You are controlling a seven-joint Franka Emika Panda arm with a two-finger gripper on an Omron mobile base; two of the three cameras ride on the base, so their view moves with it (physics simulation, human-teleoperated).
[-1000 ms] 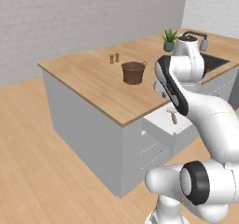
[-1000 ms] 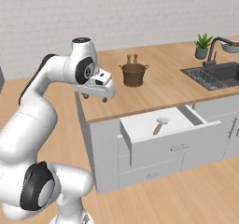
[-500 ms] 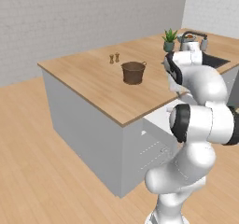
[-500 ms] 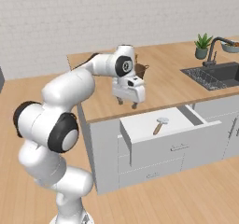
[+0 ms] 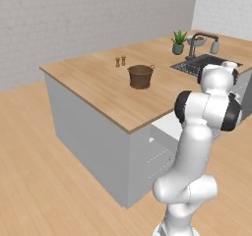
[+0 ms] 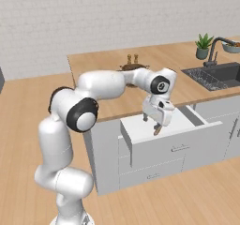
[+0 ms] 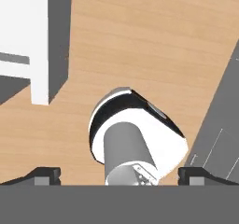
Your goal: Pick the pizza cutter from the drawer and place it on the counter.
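Note:
The pale drawer stands pulled out of the grey island under the wooden counter. My gripper hangs in front of the drawer, over the floor, jaws open and holding nothing. Of the pizza cutter, a short brown piece of handle shows right below the fingers in the right base view; the hand hides the rest. In the hand view the open fingertips frame part of my own arm over wooden floor, with a white panel corner at the upper left. In the left base view my own arm covers most of the drawer.
A brown pot and two tiny shakers stand on the counter behind the arm. The dark sink, its faucet and a potted plant are to the right. Grey cabinet fronts lie below the drawer.
The arm has swung right from over the counter edge and come down in front of the open drawer, now covering the cutter. The jaws stayed open.

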